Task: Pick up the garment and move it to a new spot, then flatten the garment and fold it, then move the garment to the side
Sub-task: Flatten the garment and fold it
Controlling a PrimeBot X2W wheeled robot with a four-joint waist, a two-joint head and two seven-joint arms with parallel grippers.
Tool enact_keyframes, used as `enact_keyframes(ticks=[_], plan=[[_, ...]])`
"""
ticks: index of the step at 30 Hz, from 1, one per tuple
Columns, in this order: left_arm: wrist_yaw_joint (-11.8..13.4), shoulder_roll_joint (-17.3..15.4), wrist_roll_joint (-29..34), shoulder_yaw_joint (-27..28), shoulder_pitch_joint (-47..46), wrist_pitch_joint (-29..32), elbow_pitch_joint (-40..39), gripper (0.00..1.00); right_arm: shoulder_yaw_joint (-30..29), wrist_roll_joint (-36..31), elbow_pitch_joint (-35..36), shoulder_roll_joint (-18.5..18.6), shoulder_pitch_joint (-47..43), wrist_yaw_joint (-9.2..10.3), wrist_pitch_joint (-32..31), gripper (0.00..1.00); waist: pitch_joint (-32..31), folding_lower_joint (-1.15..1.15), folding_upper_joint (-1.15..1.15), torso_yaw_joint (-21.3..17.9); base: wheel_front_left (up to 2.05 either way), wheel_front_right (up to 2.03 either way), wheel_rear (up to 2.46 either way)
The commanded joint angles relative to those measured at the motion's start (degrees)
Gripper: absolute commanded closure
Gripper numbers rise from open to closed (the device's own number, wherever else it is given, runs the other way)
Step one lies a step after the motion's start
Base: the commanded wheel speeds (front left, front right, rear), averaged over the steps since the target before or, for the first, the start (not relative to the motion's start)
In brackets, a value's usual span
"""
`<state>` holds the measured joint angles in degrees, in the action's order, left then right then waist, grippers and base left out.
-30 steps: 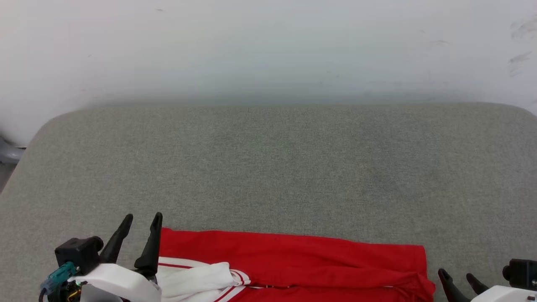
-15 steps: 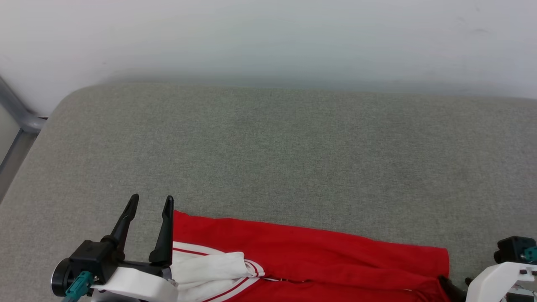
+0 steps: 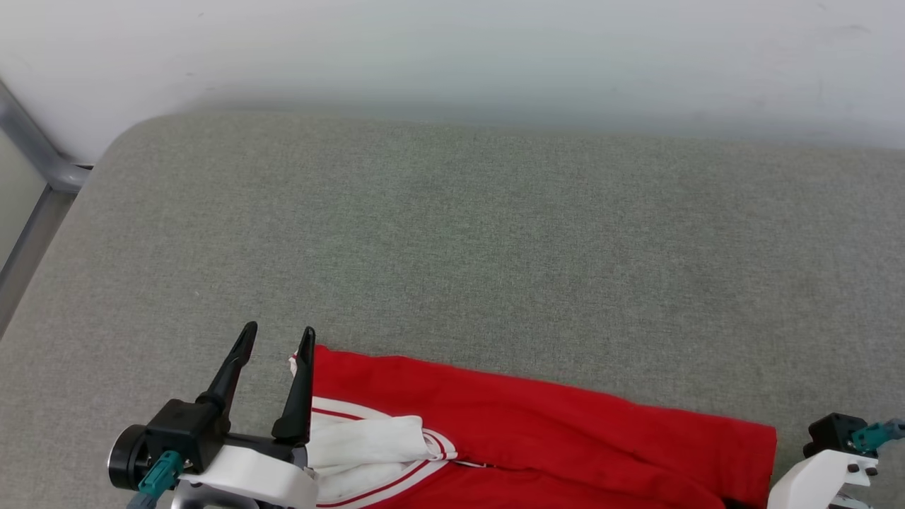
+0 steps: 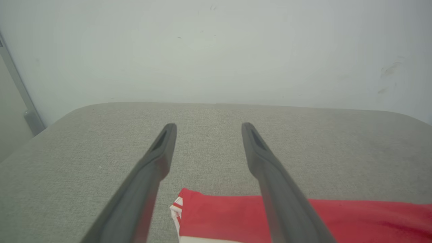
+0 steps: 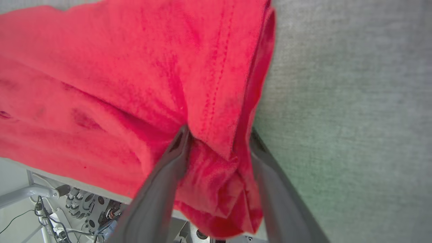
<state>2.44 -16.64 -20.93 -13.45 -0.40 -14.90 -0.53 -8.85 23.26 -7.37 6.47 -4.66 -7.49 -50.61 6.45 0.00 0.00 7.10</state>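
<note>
The garment (image 3: 537,438) lies as a long red band at 6 o'clock on the grey table (image 3: 452,247), a white sleeve (image 3: 368,442) doubled over it toward 7, and the right wrist view shows its near side lying along the table's edge. Your right gripper (image 5: 217,135), down at 5 o'clock, has a finger on either side of a bunched wad of red cloth. The cloth touches both, but I cannot tell whether the pinch is firm. Your left gripper (image 3: 276,338), at 7 o'clock, stands with fingers well apart, the garment's far corner (image 4: 184,202) just under and between them, nothing caught. This could be a lift to a new spot or a carry to the side of a shirt already doubled, so I won't call which. Either way, make the right take every layer of that wad, seat the left deep enough over the corner to catch all the layers, and keep both ends level.
</note>
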Motion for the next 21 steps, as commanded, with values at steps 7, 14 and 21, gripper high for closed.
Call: enact_keyframes(ticks=[7, 14, 21], plan=[[-0.7, 0.4, 1.3, 0.7, -0.1, -0.4, 1.1, 0.00, 0.8, 1.6, -1.6, 0.4, 1.6, 0.03, 1.7, 1.00, -1.8, 0.00, 0.00, -0.8, 0.00, 0.00, 0.00], [-0.3, 0.1, 2.1, 0.9, 1.1, -0.4, 1.2, 0.00, -2.3, 2.2, 0.9, 3.5, 3.5, 0.04, 2.0, 1.00, -4.3, 0.00, 0.00, -1.9, 0.00, 0.00, 0.00], [0.2, -0.4, 2.6, 0.5, 2.2, -0.1, 0.9, 0.00, -10.2, -0.1, 3.3, 6.1, 2.8, 0.03, -1.8, 1.00, -5.6, 0.00, 0.00, -3.5, 0.00, 0.00, 0.00]])
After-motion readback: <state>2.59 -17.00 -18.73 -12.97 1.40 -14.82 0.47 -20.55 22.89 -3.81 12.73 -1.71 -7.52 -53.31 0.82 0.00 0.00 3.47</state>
